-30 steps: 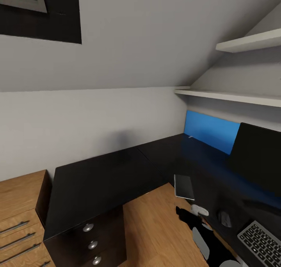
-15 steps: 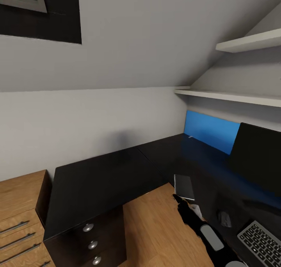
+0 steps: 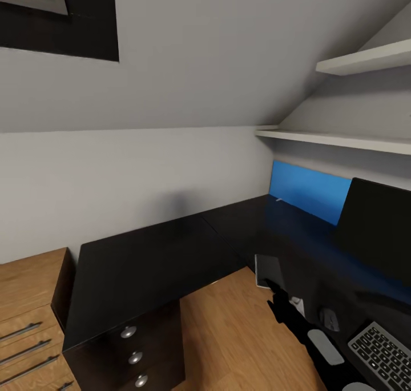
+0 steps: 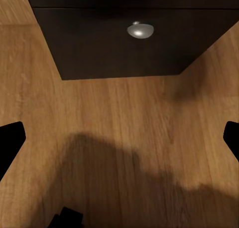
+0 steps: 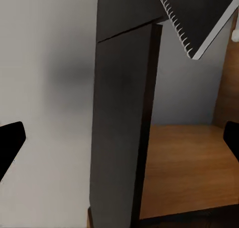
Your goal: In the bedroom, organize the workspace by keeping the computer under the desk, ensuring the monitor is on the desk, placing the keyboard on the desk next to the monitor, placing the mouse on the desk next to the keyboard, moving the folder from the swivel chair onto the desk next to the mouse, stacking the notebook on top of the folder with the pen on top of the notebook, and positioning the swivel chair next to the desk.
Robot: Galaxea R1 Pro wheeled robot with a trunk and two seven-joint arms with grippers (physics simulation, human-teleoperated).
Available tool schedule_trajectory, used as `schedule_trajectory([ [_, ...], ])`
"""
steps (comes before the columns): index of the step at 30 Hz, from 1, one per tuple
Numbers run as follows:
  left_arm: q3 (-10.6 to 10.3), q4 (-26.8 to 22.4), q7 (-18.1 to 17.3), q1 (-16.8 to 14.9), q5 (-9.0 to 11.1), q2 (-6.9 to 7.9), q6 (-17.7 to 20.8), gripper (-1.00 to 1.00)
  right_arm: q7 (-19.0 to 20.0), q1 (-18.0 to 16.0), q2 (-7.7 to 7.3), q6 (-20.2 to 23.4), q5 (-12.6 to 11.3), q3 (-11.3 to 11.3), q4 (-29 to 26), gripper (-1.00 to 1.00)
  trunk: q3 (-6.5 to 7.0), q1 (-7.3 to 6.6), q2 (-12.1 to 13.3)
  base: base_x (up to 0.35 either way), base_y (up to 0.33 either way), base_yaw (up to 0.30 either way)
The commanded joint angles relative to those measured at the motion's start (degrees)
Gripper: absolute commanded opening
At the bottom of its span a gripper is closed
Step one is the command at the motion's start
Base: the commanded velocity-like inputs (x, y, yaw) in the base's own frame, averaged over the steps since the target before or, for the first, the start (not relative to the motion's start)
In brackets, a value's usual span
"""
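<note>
The desk [image 3: 154,265] has a smooth, shiny black top and round shiny metal knobs [image 3: 128,331], the floor [image 3: 234,334] and low cabinet [image 3: 28,305] look like light wood, and the monitor [image 3: 377,231] front is flat black.

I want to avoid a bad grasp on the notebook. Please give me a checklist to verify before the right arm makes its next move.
1. Right gripper close to the notebook: ok, its tip is at the near edge.
2. Jaws open: ok, right wrist view shows the fingertips wide apart.
3. Notebook free of clutter: ok, it lies alone at the desk edge.
4. Folder flat, ready for stacking: cannot tell, no folder is in view.
5. Pen located: cannot tell.
</note>
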Motion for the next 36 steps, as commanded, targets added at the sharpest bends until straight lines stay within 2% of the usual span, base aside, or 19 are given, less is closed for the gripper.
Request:
schedule_trajectory([
  [1,-0.1,0.1,-0.2,0.0,0.5,0.00,-0.2,1.00,0.9,0.0,-0.10,0.5,-0.4,-0.2,0.0,1.00,-0.25,0.23,-0.5,0.000,0.000,0.000],
  [7,-0.1,0.1,-0.2,0.0,0.5,0.00,-0.2,1.00,2.4,0.0,-0.43,0.6,-0.4,-0.2,0.3,1.00,-1.33,1.54,-2.9,0.000,0.000,0.000],
  [16,-0.1,0.1,-0.2,0.0,0.5,0.00,-0.2,1.00,2.6,0.0,-0.57,0.6,-0.5,-0.2,0.9,1.00,-2.94,3.52,-6.5,0.000,0.000,0.000],
  [24,-0.1,0.1,-0.2,0.0,0.5,-0.08,-0.2,1.00,2.7,0.0,-1.68,1.0,-0.5,-0.3,1.5,1.00,-4.38,5.28,-9.7,0.000,0.000,0.000],
  [36,-0.1,0.1,-0.2,0.0,0.4,-0.09,-0.2,1.00,3.1,0.0,-1.88,1.9,-0.6,-0.3,1.5,1.00,-6.54,7.91,-14.5,0.000,0.000,0.000],
])
